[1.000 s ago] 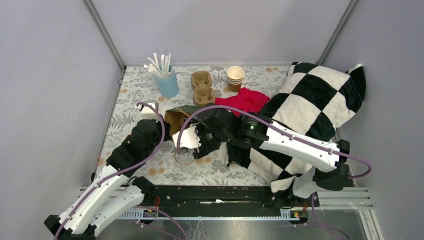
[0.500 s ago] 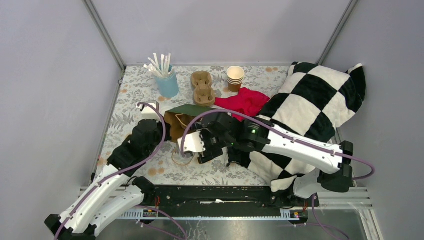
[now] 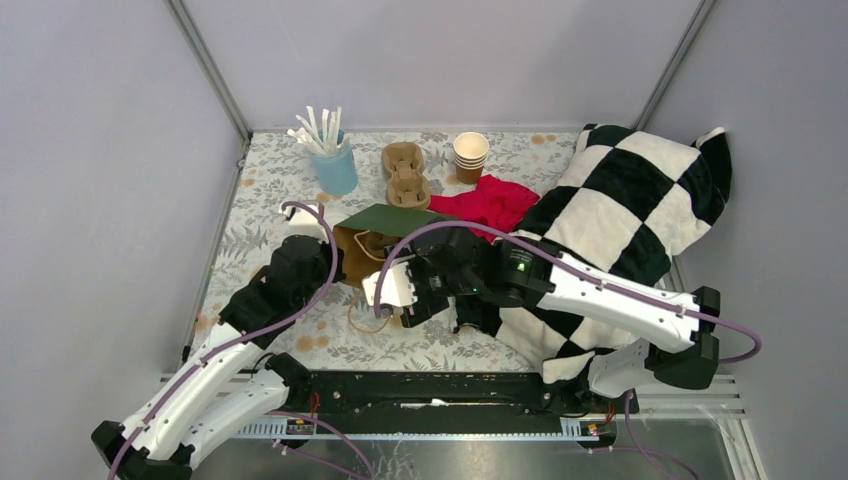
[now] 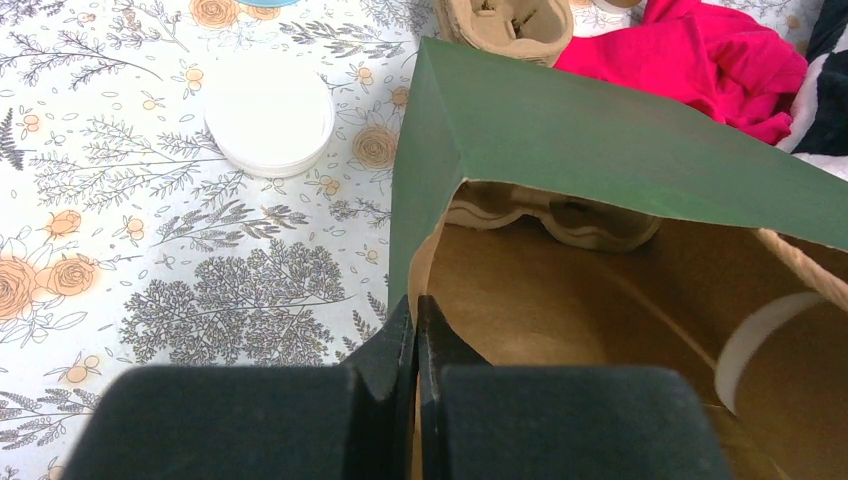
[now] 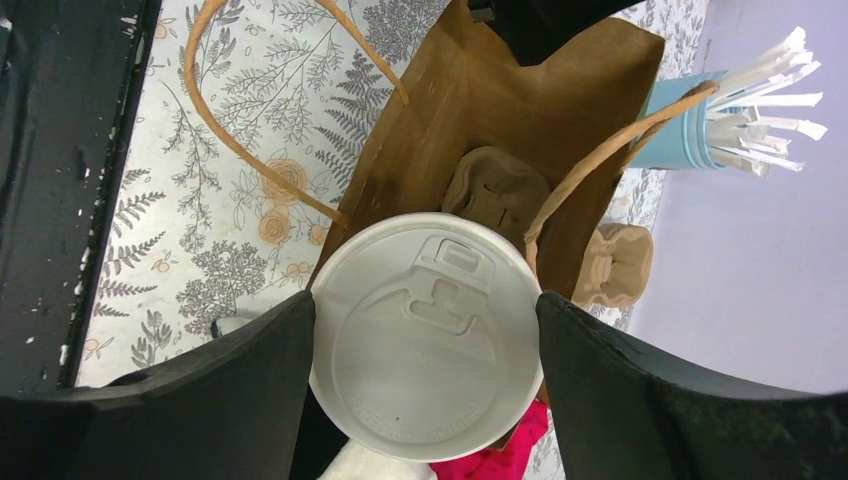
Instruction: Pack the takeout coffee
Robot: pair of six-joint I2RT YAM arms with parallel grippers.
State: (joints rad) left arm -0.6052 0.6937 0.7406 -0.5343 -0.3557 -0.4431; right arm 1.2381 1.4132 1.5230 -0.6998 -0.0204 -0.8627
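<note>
Two robot arms work over a desk (image 3: 260, 200) covered in a floral print, where a paper bag (image 3: 365, 235), green outside and brown within, stands upright with its mouth tipped a little toward the arms. The left hand (image 4: 415, 330) is clenched tight on the near rim of the bag, its two fingers pressed together with no gap between them. The right hand (image 5: 425, 335) grasps the takeout coffee (image 5: 430, 340), one dark finger on either side of the round white lid, and holds the cup at the mouth of the bag between the two twisted paper handles; how far the cup reaches inside cannot be told. A moulded cardboard cup carrier (image 5: 495, 190) sits deep in the bag, beyond the coffee. A second carrier (image 3: 405, 175) rests on the desk just behind the bag. A loose white lid (image 4: 268, 112) lies flat on the desk to the left of the bag, apart from it. At the back of the desk stand a blue cup (image 3: 335, 165) filled with wrapped straws and, further right, a stack of lidless paper cups (image 3: 470, 155). A red cloth (image 3: 490, 200) lies crumpled between the stack and the bag, touching a black-and-white checked pillow (image 3: 630, 210) that fills the right side of the desk, partly under the right arm.
</note>
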